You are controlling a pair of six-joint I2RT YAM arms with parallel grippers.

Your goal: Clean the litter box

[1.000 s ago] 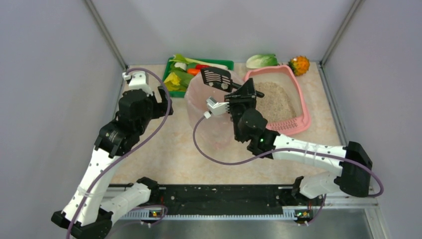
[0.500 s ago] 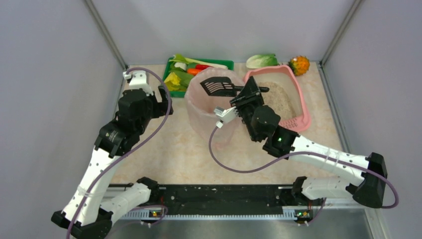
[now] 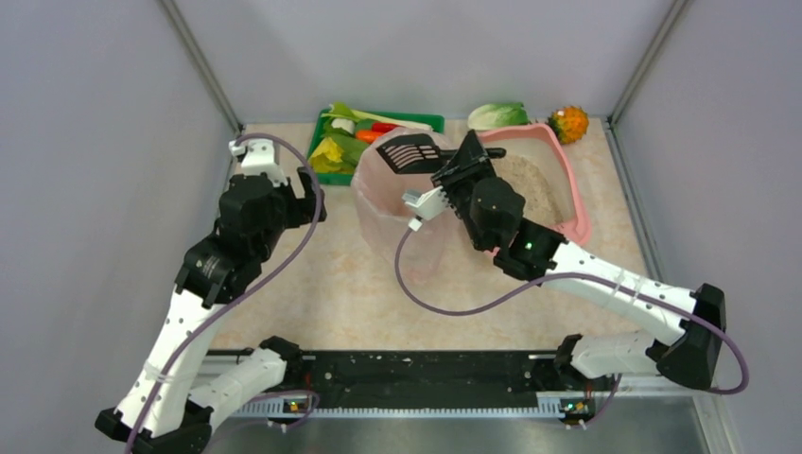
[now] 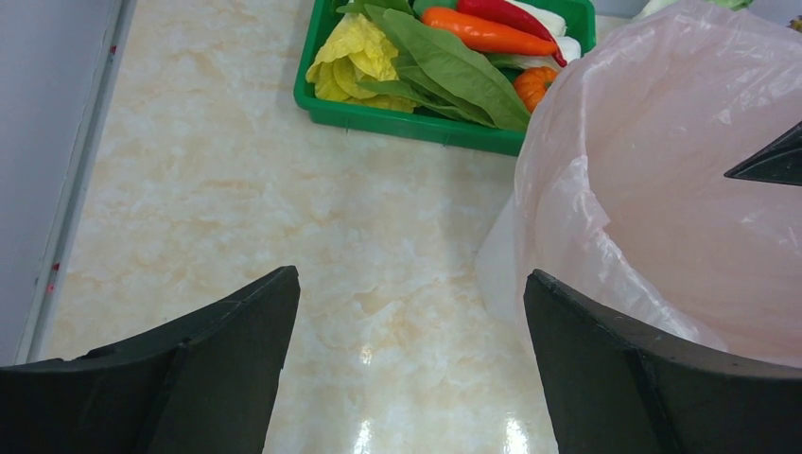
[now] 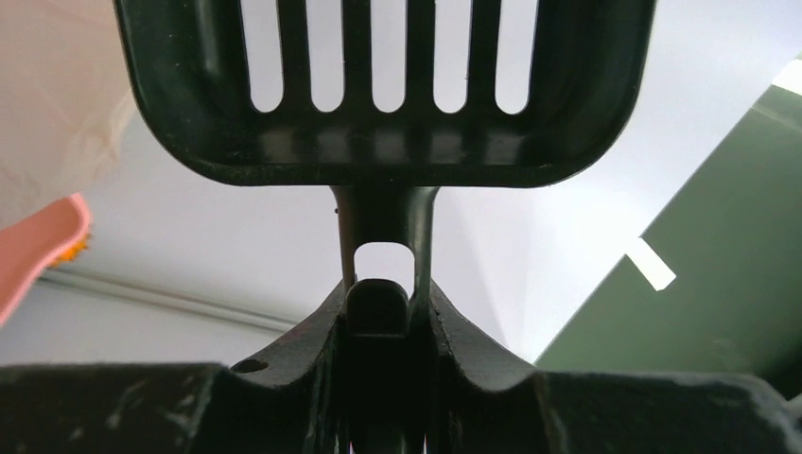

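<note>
Clamps scoop (image 3: 409, 154) in right claw (image 3: 462, 167), head over bin (image 3: 378, 208). Finds litter box (image 3: 570, 184) just right of that claw (long axis near to far). Holds left claw (image 4: 409, 284) apart, farther off.

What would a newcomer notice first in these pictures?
The black scoop, clamped in the right gripper, hangs over the pink bag-lined bin mid-table. Behind it to the right sits the pink litter box with beige litter; the green tray of vegetables lies at the back.
</note>
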